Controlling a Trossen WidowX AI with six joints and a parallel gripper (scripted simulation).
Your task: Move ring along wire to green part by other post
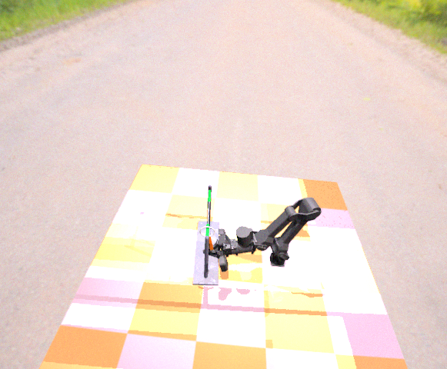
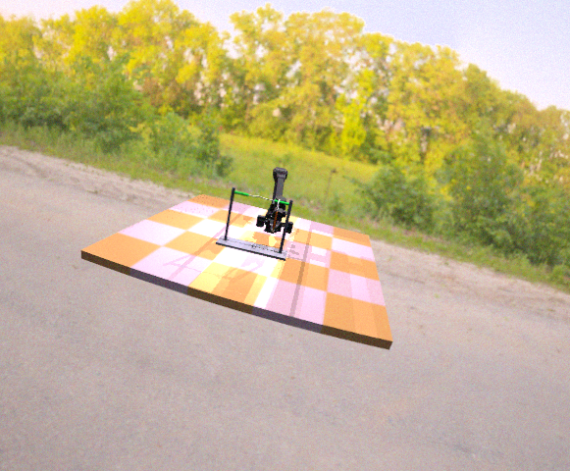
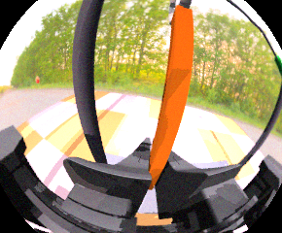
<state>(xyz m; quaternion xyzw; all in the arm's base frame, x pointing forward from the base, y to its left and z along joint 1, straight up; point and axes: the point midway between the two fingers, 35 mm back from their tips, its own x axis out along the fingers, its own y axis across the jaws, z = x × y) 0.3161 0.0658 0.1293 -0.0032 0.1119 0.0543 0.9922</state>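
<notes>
In the top view, the claw [image 1: 212, 250] [image 2: 274, 229] [image 3: 151, 142] is coming in from the right, clamping the orange handle [image 1: 210, 243] [image 2: 275, 219] [image 3: 177, 73]. The ring [image 1: 200, 231] is sitting around the green part [image 1: 207, 230] [image 2: 283, 202] beside the near post [image 1: 205, 260] [image 2: 285, 233] [image 3: 85, 73], lying slightly to the far side of the claw. The far post [image 1: 209, 187] [image 2: 230, 215] [image 3: 272, 118] is standing well apart.

In the exterior view, that same green part is running to the right-hand post, and the handle is hanging nearly upright beneath it, the claw gripping low. The ring itself is too small there for judging whether it is touching the wire.

In the wrist view, the handle's long axis is rising from between the fingers, tilting a little right at its top. The near post is standing to the left, quite close; the other is curving away on the right. The ring is mostly hiding beyond the upper edge.

The carry is probably nearing its end: I am judging that any remaining travel is going toward the near post, away from the grey part [image 1: 208, 210]. Releasing then calls for backing off right, without dragging the handle.
</notes>
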